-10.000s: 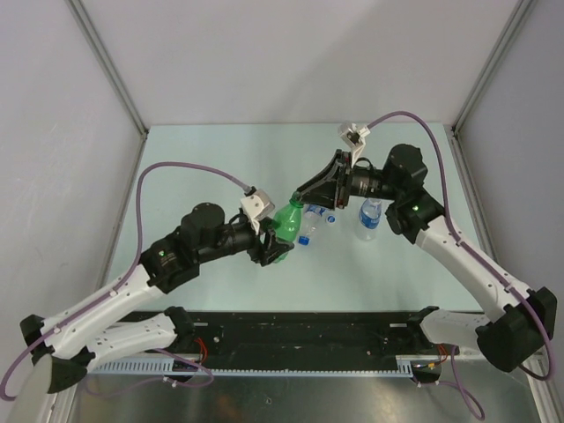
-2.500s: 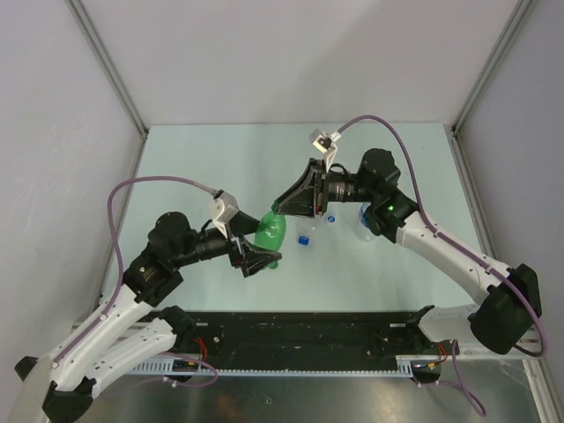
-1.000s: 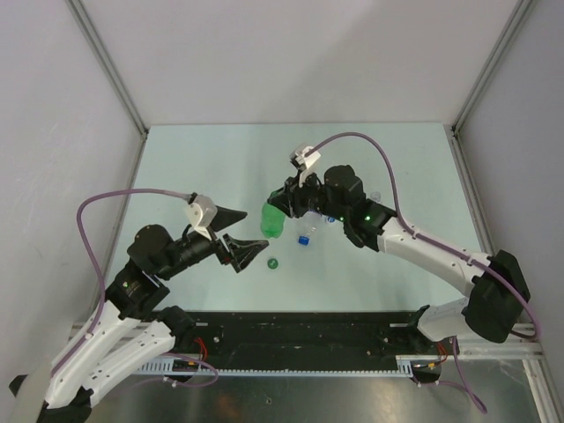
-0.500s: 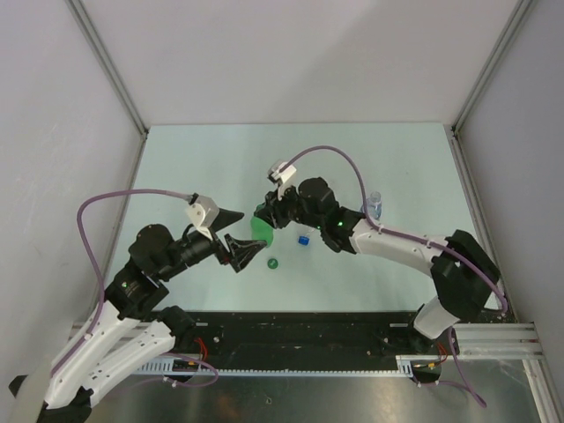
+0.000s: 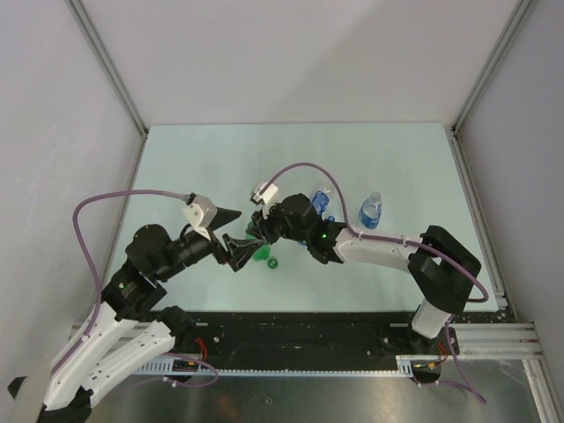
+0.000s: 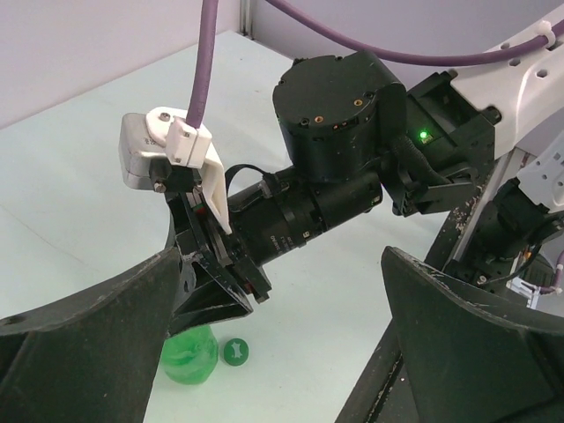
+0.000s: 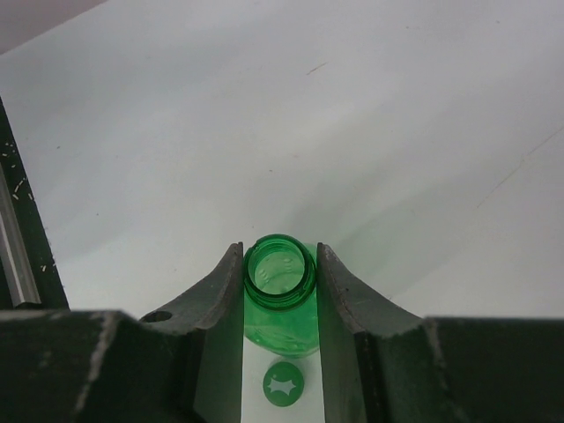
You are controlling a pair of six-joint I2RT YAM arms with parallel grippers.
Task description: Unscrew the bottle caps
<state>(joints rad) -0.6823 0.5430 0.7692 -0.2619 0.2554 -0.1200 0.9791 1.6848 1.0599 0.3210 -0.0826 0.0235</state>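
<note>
My right gripper (image 7: 280,275) is shut on the neck of the green bottle (image 7: 280,300), whose mouth is uncapped. The bottle (image 5: 258,254) hangs upright, its bottom at or just above the table. Its green cap (image 7: 283,384) lies loose on the table beside it, and shows in the top view too (image 5: 272,262). My left gripper (image 5: 245,231) stands wide open just left of the bottle, with nothing between its fingers. In the left wrist view the green bottle (image 6: 189,354) and cap (image 6: 235,352) lie low, under the right gripper (image 6: 214,295).
Two clear bottles with blue labels are behind the right arm: one upright (image 5: 370,211), one close against the arm (image 5: 323,203). The black rail (image 5: 300,328) runs along the near edge. Grey walls close in the table on three sides.
The right arm has swung left and down with the green bottle, bringing it next to the open left gripper. The left arm has moved a little to the left and opened its gripper wider. The clear bottles are uncovered.
</note>
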